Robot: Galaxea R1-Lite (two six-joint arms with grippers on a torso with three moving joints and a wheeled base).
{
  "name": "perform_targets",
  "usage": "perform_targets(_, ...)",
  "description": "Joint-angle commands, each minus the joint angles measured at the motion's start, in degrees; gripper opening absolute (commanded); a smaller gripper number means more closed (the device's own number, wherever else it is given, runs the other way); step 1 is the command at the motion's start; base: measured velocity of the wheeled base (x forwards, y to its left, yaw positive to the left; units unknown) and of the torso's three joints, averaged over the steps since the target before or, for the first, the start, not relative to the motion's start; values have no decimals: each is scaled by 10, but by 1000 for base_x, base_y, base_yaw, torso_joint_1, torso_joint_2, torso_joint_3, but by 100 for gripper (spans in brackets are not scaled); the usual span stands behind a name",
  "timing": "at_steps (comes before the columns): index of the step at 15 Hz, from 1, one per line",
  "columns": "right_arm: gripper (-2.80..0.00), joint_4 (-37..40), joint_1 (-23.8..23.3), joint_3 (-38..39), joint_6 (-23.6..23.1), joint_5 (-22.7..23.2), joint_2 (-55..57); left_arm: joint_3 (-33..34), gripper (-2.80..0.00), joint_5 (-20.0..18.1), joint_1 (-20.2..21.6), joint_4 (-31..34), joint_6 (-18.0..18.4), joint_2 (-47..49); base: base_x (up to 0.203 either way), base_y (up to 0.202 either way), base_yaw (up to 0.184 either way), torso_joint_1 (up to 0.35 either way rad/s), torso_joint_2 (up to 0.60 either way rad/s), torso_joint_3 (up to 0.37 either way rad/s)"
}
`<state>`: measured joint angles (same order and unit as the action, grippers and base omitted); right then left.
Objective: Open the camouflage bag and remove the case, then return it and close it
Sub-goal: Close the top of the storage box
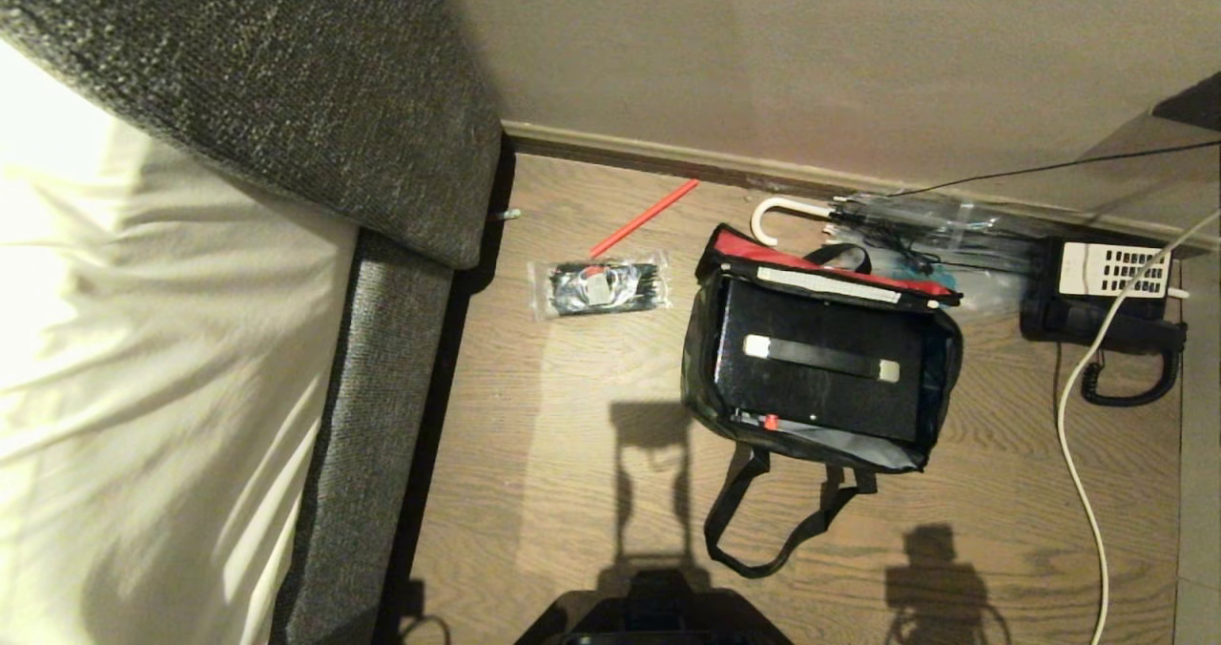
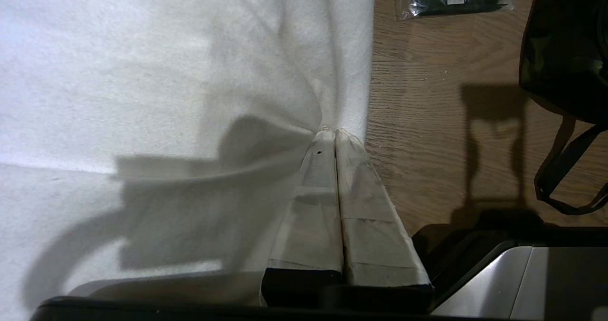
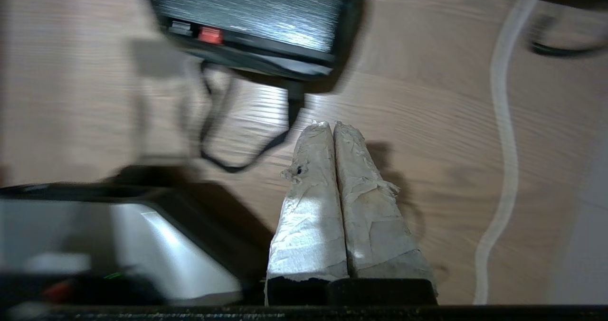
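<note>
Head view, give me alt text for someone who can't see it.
A camouflage bag lies open on a wooden floor, with a black case inside and its black strap handles trailing toward the camera. A clear packet of black items and a red stick lie to its left beside a grey sofa; a black telephone sits to its right.

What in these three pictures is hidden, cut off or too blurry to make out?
- Head view: neither arm shows, only shadows on the floor.
- Head view: the case sits in the open camouflage bag, whose walls hide the case's sides.
- Head view: the packet contents are too small to identify.
- Right wrist view: the case's red latch is blurred, the bag cut off by the edge.
- Left wrist view: the bag is cut off by the edge.
</note>
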<state>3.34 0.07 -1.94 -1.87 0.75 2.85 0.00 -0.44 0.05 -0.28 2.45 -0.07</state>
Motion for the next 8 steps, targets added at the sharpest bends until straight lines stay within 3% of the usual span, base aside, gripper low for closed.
perform_targets(1,-280,-35,0,19,-7,-1,-15,1,-280,0,0,0,0,1,0,0,0,0,0,0)
perform_targets(8,-280,-31,0,20,-2,0,-16,0,-280,-1,0,5,5,1,0,0,0,0,0,0)
